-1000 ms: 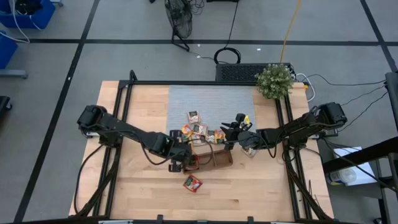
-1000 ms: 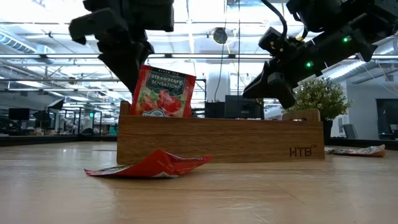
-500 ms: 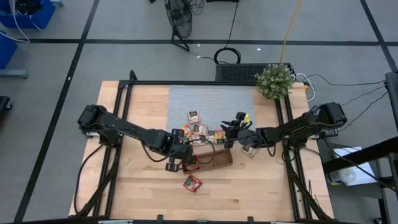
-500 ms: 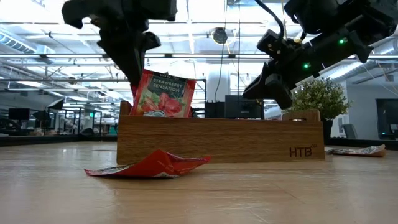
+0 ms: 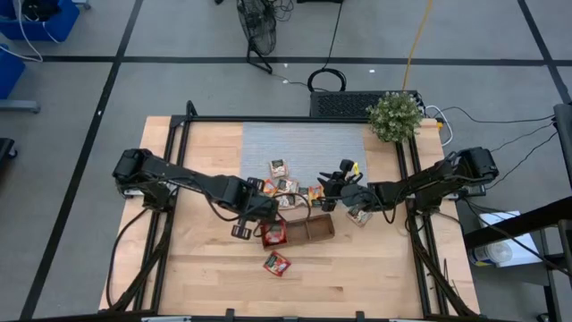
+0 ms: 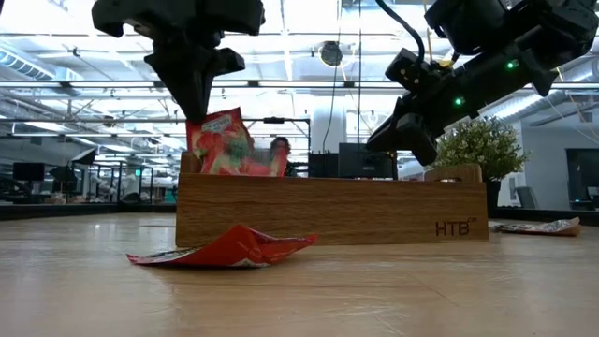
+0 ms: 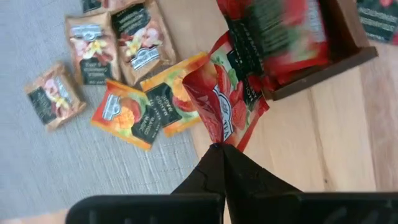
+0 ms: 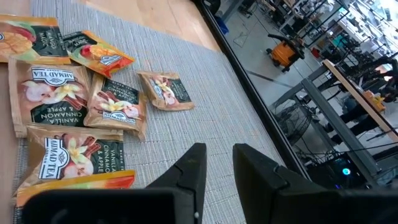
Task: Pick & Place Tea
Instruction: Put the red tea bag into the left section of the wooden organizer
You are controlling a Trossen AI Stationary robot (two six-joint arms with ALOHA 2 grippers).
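**Thin red packet pinched by its corner above the tray**

My left gripper (image 7: 219, 149) is clenched on one corner of a flat red foil tea packet (image 7: 225, 102), which hangs over the left end compartment of the long brown wooden tray (image 6: 332, 211). I judge the packet very light, limp and a little slippery, so an edge pinch is best. My right gripper (image 8: 216, 163), fingers parted and empty, hovers over the tan and orange packets (image 8: 62, 118) on the grey woven mat (image 8: 205, 124).
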